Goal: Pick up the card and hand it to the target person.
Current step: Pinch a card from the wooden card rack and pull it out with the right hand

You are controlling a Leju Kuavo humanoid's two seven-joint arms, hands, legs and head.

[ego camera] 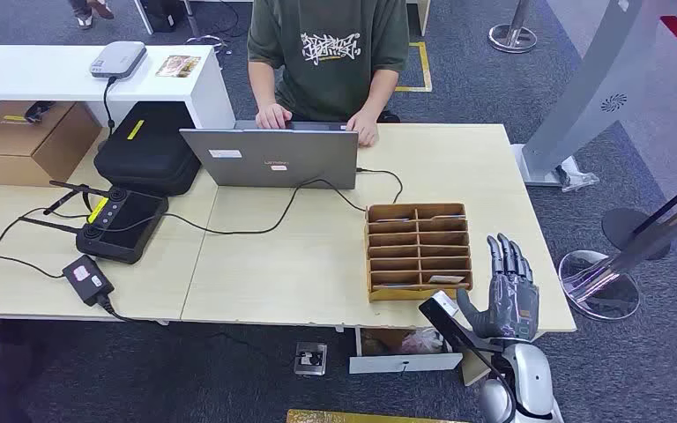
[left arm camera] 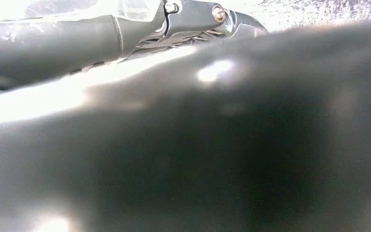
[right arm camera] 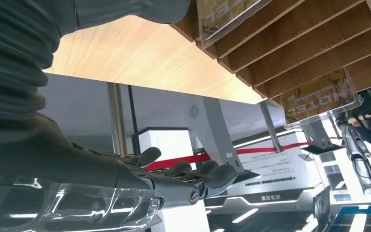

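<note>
My right hand (ego camera: 509, 295), fingers spread and holding nothing, should slide left toward the wooden rack (ego camera: 419, 251) and pinch a card (right arm camera: 319, 96) squarely.

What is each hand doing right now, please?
Left hand: cannot be told; its wrist view is a dark blur.
Right hand: open, fingers extended, holding nothing, beside the card rack.

A: Where does the head view sit?
B: High, facing forward and down over the tabletop (ego camera: 300, 264).
A: And the right wrist view?
B: Close behind its hand (right arm camera: 183, 181), sharing the wooden rack (ego camera: 419, 251).
</note>
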